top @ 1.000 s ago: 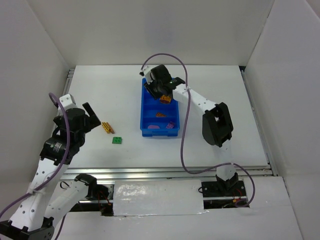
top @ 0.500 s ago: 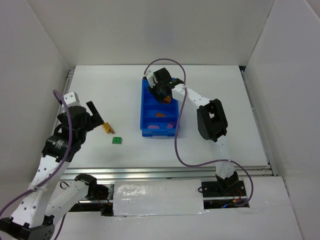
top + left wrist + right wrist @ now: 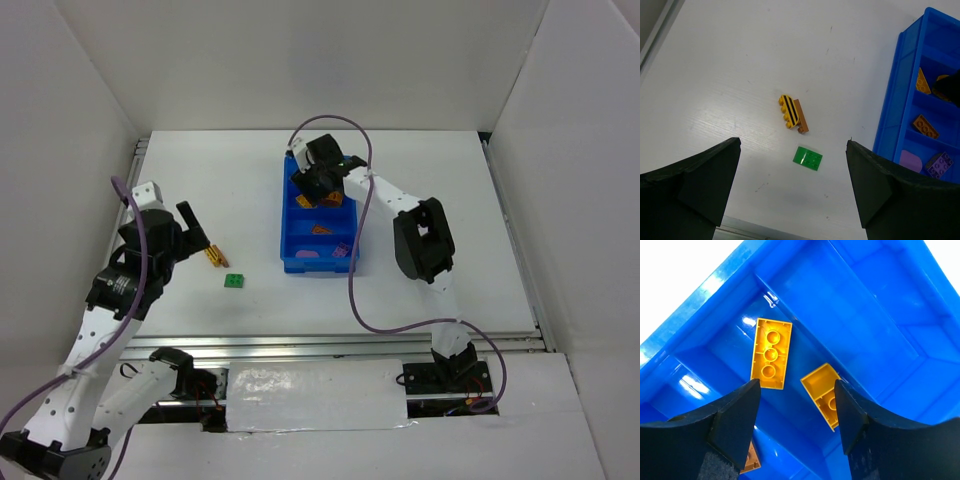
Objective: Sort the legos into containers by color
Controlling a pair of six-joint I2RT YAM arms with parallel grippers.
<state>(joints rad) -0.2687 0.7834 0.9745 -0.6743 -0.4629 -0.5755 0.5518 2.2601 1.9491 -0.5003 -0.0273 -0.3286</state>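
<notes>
Shifted a little since a second ago, left gripper (image 3: 792, 144) hangs wide open and empty above green lego (image 3: 807, 158) and yellow-striped lego (image 3: 789, 110) stuck to a brown one (image 3: 801, 119) on the table (image 3: 715, 75), near blue tray (image 3: 892, 100). Legos look light, rigid, slick and flat: pinch across the short sides. Farther off, right gripper (image 3: 795, 389), clenched on one before, now stands parted over a far compartment, where two yellow legos (image 3: 771, 355) lie loose
</notes>
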